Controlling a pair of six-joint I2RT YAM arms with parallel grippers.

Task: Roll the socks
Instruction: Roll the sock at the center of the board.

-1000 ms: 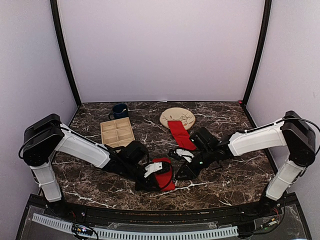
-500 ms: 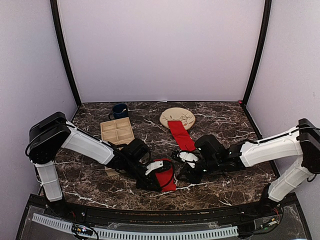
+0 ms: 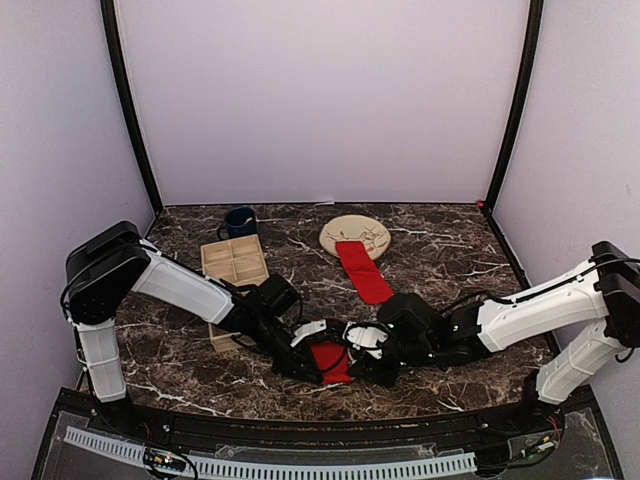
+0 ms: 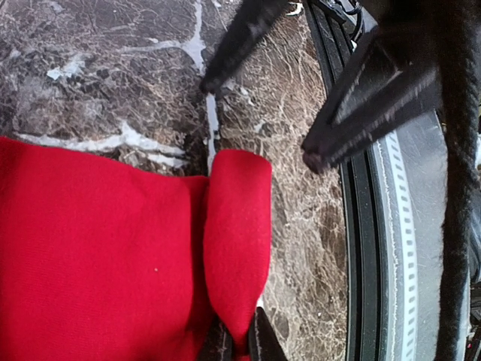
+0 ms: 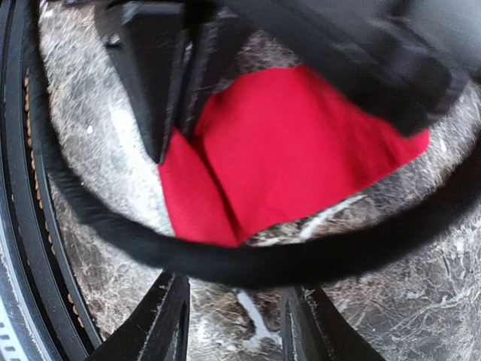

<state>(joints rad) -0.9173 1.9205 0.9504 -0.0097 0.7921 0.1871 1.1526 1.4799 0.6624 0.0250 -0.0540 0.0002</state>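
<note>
Two red socks are on the marble table. One sock [image 3: 363,272] lies flat and stretched out, its far end on the beige plate [image 3: 362,228]. The other sock [image 3: 330,358] [image 4: 113,256] [image 5: 301,150] is bunched near the front edge, one edge folded over as a flap [image 4: 239,226]. My left gripper [image 3: 312,346] [image 4: 239,337] is shut on that flap's end. My right gripper [image 3: 360,345] [image 5: 237,320] hovers just right of this sock, open, with bare marble between its fingers [image 4: 361,113].
A compartmented wooden tray [image 3: 235,263] and a dark blue mug [image 3: 240,221] stand at the back left. The black front rail [image 4: 361,263] runs close beside the near sock. A black cable [image 5: 225,259] loops across the right wrist view.
My right arm has moved slightly nearer, up to the front sock, and its jaws have widened a little. The left gripper has kept its hold on the sock.
</note>
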